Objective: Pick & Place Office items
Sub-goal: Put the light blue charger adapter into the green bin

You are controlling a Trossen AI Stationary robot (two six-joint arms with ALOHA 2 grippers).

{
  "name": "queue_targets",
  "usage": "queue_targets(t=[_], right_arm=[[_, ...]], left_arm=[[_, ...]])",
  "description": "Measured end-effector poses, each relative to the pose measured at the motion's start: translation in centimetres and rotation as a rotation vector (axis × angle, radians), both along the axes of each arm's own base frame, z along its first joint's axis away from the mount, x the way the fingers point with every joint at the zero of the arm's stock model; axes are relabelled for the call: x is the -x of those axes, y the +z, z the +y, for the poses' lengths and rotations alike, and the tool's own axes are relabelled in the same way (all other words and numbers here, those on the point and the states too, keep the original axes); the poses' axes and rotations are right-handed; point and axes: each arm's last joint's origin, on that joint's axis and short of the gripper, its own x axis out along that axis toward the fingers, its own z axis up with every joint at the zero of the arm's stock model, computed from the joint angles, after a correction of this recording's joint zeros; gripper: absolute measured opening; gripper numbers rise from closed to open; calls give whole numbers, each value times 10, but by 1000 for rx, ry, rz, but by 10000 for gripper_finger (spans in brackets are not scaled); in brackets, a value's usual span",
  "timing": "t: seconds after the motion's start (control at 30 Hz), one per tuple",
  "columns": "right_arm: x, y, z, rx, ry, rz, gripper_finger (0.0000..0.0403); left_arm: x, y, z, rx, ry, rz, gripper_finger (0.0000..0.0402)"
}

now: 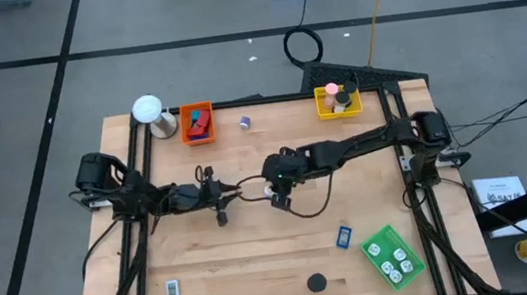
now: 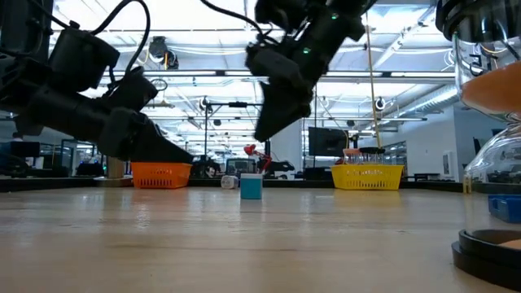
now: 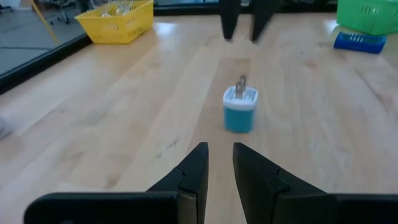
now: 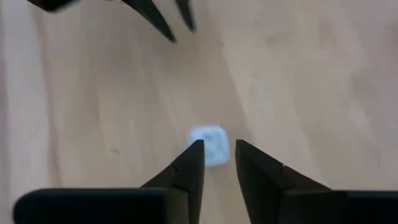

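A small blue plug with a white top and metal prongs (image 3: 240, 109) stands upright on its base in the middle of the wooden table (image 1: 257, 259). It also shows as the plug (image 4: 210, 144) in the right wrist view and the plug (image 2: 251, 186) in the low view. My right gripper (image 4: 217, 149) hangs above the plug, tilted down, clear of it, its fingers a narrow gap apart and empty. My left gripper (image 3: 221, 155) is low and level to the plug's left, a short way off, also narrowly open and empty.
An orange tray (image 1: 198, 123) with red and blue pieces and a yellow tray (image 1: 336, 101) stand at the far edge, beside a white ball-topped object (image 1: 149, 110) and a purple roll (image 1: 244, 122). Near the front lie a green tray (image 1: 394, 255), a blue rectangle (image 1: 344, 236), a black disc (image 1: 316, 283) and a black-and-white rectangle (image 1: 172, 291).
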Motion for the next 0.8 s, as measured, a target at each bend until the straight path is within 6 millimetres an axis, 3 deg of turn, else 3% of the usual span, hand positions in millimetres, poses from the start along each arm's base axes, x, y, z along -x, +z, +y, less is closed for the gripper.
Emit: queue_targets(t=[0.3,0.47,0.67,0.8], right_arm=[[-7,-4,0,35,80,36,196],[-14,-18,0,40,86,45,244],[-22,-39,-3,45,89,62,259],[-24,-41,-6,18,114,47,246]], left_arm=[[-1,1,0,2,0,-5,76],[-1,1,0,3,0,-7,76],[-1,1,0,3,0,-7,76],[-1,1,0,3,-1,-7,76]])
